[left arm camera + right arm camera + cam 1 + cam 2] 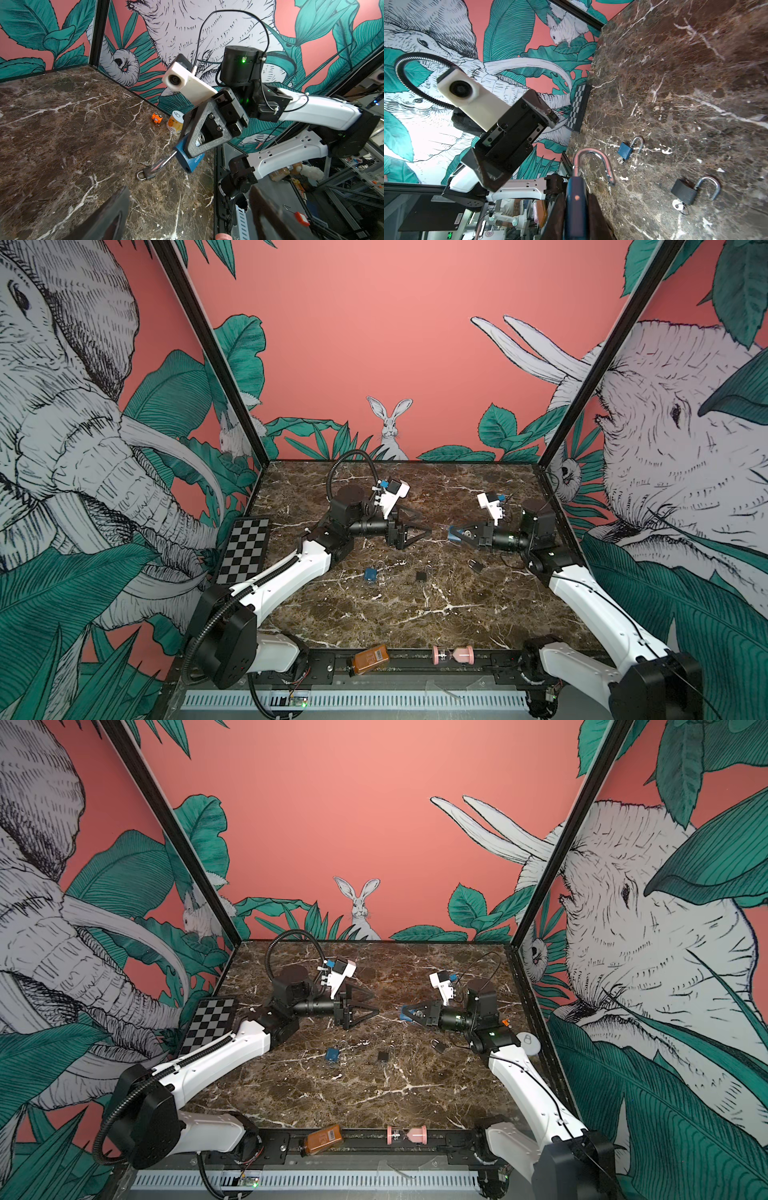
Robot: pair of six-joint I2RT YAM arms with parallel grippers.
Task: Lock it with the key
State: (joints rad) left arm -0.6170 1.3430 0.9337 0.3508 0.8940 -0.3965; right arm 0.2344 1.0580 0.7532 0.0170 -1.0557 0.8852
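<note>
Two grippers face each other over the marble table (415,614), a little below the middle of both top views. The right gripper (454,533) is clamped on the body of a blue padlock (451,536), which hangs in the air clear of the marble, right of centre. One end of its silver shackle (591,150) stands free of the body. The left gripper (424,524) has its jaws spread wide with nothing between them. It is just left of the lock and apart from it.

Three more padlocks lie on the table lower in the top views: a second blue padlock (370,574) left of centre, a black padlock (422,576) at centre, and a dark padlock (476,565) to the right, near the right arm. In the right wrist view the first two show open shackles, and the black one has a key (677,204) at its base. Which key fits the held lock I cannot tell.
</note>
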